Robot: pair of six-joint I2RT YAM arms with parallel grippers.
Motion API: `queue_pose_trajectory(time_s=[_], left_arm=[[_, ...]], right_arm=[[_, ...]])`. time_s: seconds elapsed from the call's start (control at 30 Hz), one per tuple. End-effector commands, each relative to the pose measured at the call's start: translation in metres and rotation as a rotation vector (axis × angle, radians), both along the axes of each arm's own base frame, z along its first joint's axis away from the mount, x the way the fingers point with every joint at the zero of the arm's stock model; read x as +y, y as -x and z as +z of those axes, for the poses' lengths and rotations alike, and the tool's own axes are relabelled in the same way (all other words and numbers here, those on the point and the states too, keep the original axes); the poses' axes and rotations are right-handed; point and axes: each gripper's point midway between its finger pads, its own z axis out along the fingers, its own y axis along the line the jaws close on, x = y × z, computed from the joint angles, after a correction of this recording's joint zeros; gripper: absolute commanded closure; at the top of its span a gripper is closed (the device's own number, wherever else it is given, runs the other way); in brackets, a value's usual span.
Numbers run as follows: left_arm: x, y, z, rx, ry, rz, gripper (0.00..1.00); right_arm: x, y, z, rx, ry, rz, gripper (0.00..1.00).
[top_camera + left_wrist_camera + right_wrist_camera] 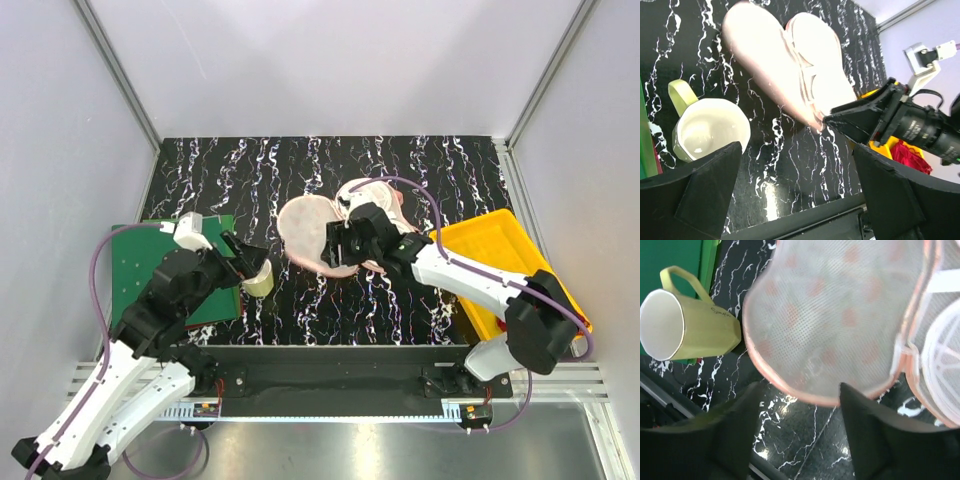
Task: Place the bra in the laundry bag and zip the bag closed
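Right wrist, open laundry bag (840,315), mug (690,327) beside

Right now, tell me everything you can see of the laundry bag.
The laundry bag lies unzipped and only partly spread out on the black marbled table. It has two rounded padded halves joined at the middle, white mesh lining up, a peach-pink rim, and red marks showing through the mesh. No garment is visible inside. The right tool stands open over one half's near rim; contact is unclear.
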Motion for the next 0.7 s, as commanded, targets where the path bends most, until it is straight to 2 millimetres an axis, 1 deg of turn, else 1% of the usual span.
queue_pose_trajectory(time_s=[0.0,0.03,0.07,0.1,0.13,0.17,0.2,0.27,0.3,0.33,0.37,0.4,0.43,0.47,0.5,0.53,0.57,0.6,0.67], left_arm=[[-0.013,-0.015,0.004,0.006,-0.017,-0.031,0.03],[-0.019,-0.017,0.006,0.012,-0.016,-0.05,0.04],[-0.027,-0.018,0.004,0.03,-0.013,-0.088,0.04],[-0.036,-0.024,-0.005,0.067,-0.025,-0.11,0.04],[-0.042,-0.028,-0.004,0.072,-0.023,-0.126,0.05],[-0.053,-0.026,-0.006,0.091,-0.006,-0.178,0.06],[-0.064,-0.033,-0.012,0.111,-0.005,-0.201,0.06],[-0.079,-0.039,-0.013,0.123,0.009,-0.244,0.07],[-0.09,-0.044,-0.022,0.147,-0.004,-0.268,0.07],[-0.096,-0.047,-0.026,0.159,-0.013,-0.282,0.08],[-0.104,-0.056,-0.032,0.18,-0.033,-0.289,0.09],[-0.11,-0.056,-0.037,0.194,-0.046,-0.302,0.1],[-0.113,-0.061,-0.041,0.203,-0.06,-0.296,0.11],[-0.12,-0.065,-0.048,0.23,-0.071,-0.299,0.12],[-0.123,-0.065,-0.05,0.242,-0.072,-0.302,0.12],[-0.126,-0.065,-0.052,0.25,-0.068,-0.302,0.13],[-0.13,-0.064,-0.053,0.258,-0.062,-0.304,0.13],[-0.135,-0.061,-0.053,0.255,-0.06,-0.317,0.13],[-0.141,-0.056,-0.048,0.235,-0.043,-0.336,0.13]], right_arm=[[-0.031,-0.006,0.05,-0.043,-0.048,-0.204,0.19],[-0.056,-0.021,0.06,-0.097,-0.003,-0.358,0.11],[-0.078,-0.024,0.07,-0.112,0.013,-0.461,0.02],[-0.119,-0.031,0.074,-0.115,0.069,-0.658,0.0],[-0.142,-0.032,0.078,-0.114,0.082,-0.76,0.0],[-0.166,-0.031,0.085,-0.115,0.067,-0.864,0.0],[-0.207,-0.032,0.081,-0.072,0.079,-1.016,0.0],[-0.245,-0.025,0.084,-0.037,0.052,-1.145,0.0],[-0.264,-0.016,0.079,-0.012,0.073,-1.196,0.0],[-0.293,-0.011,0.082,-0.014,0.073,-1.293,0.0],[-0.309,-0.001,0.077,0.002,0.106,-1.347,0.0],[-0.326,0.008,0.069,0.008,0.14,-1.409,0.0],[-0.351,0.016,0.064,0.022,0.16,-1.498,0.0],[-0.363,0.024,0.056,0.05,0.191,-1.536,0.0],[-0.373,0.033,0.04,0.097,0.219,-1.571,0.0],[-0.38,0.038,0.029,0.135,0.238,-1.598,0.0],[-0.397,0.048,0.019,0.178,0.239,-1.678,0.0],[-0.399,0.057,0.001,0.241,0.246,-1.696,0.02],[-0.404,0.067,-0.019,0.299,0.221,-1.784,0.08]])
